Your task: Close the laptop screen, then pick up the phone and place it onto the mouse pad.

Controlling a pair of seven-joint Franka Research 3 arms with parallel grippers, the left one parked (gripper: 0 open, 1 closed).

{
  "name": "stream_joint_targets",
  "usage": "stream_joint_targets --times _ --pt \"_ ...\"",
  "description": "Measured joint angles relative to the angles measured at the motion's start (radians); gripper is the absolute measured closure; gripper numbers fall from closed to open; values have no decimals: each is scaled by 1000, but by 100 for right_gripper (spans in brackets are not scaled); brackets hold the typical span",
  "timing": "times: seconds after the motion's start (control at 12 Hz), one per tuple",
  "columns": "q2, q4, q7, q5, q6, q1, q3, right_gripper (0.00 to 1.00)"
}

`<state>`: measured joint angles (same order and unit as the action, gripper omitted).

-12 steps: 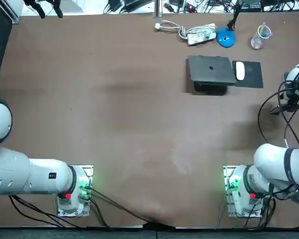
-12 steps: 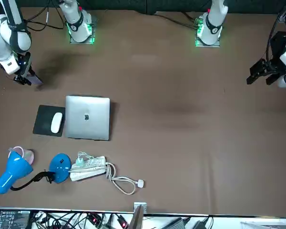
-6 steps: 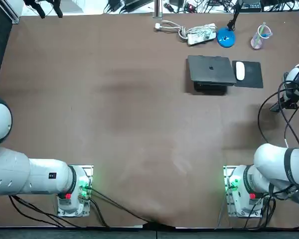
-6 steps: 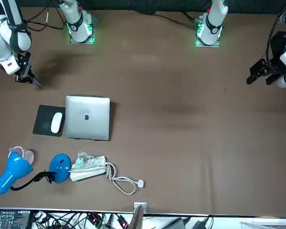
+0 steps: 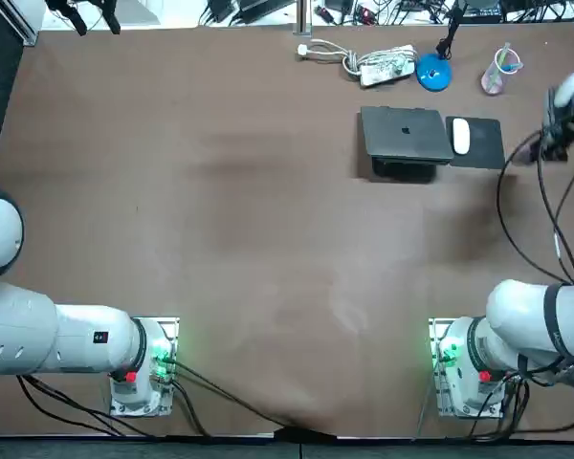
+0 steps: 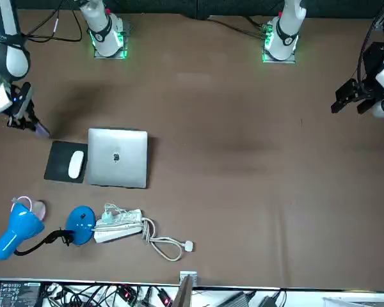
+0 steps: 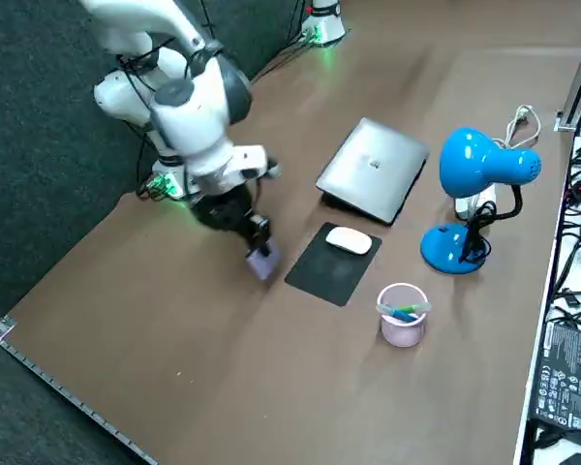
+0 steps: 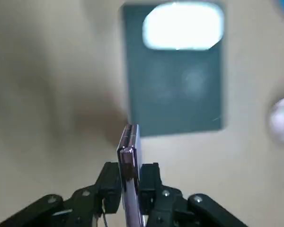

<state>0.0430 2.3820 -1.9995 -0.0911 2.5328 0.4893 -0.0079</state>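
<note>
The laptop (image 7: 373, 170) lies with its lid down flat, so the first half of the task looks done, and the step in hand appears to be carrying the phone to the mouse pad. The right gripper (image 8: 129, 177) is pinching the phone (image 8: 128, 146) across its two broad faces. The phone therefore stands on edge between the fingers and sticks out past their tips. That hold suits a thin thing lifted off a flat counter (image 7: 174, 320), but the phone will probably have to be tipped or lowered with care before it can rest flat.

The gripper hangs low over the counter, just short of the mouse pad (image 7: 315, 276), whose nearest edge lies right ahead of the phone's free end. Whether the phone's lower edge touches the counter cannot be told. The mouse (image 7: 349, 240) sits on the part of the pad farthest from the gripper, next to the laptop. This leaves the nearer stretch bare, and that looks like the natural spot for the phone. A short move forward should bring it over that patch, while going too far risks nudging the mouse. The blue lamp (image 7: 474, 170) and the pink cup (image 7: 402, 315) stand off to one side beyond the pad, well apart from the gripper and unlikely to get in the way
</note>
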Motion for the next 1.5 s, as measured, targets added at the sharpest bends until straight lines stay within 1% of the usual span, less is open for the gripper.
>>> stream_joint_targets --times 0.17,0.33,0.5,0.67,0.83,1.0,1.25,1.5 --pt "20 -82 36 -21 -14 -83 7 78" --pt "71 -167 79 -23 -14 -147 9 78" --pt "139 -249 102 -23 -14 -180 10 78" --pt "207 -307 112 -23 -9 -192 9 78" --pt "285 -332 113 -23 39 -196 9 78" --pt "317 -333 118 -23 71 -202 9 78" --pt "356 -333 144 -23 116 -209 9 78" --pt "364 -330 155 -23 120 -212 9 78"
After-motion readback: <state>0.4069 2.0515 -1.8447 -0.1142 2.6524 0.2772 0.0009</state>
